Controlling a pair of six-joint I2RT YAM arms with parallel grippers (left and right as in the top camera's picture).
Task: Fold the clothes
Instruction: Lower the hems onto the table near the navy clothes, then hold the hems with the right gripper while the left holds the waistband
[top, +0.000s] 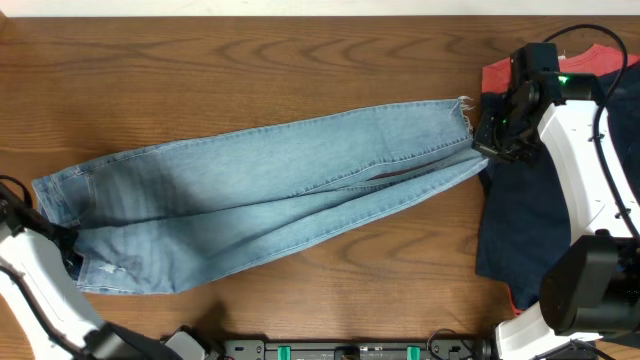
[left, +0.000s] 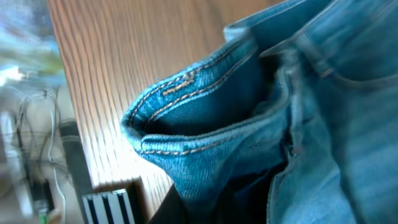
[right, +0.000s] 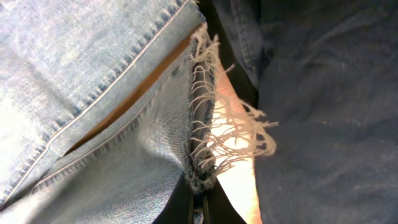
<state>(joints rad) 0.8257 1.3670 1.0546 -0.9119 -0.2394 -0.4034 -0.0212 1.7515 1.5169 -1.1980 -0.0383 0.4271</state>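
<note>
The light-blue jeans (top: 270, 190) are held stretched above the table, waist at the left, frayed hems at the right. My left gripper (top: 68, 250) is shut on the waistband (left: 205, 149) at the lower left corner; its fingers are mostly hidden by denim. My right gripper (top: 490, 145) is shut on the frayed hem (right: 202, 177) of the lower leg at the right end. The upper leg's hem (top: 462, 103) lies free just beside it.
A dark navy garment (top: 520, 220) lies on the right side of the table, also in the right wrist view (right: 323, 106), over a red garment (top: 590, 62). The table's front edge and a striped rail (left: 109, 205) are close to the left gripper.
</note>
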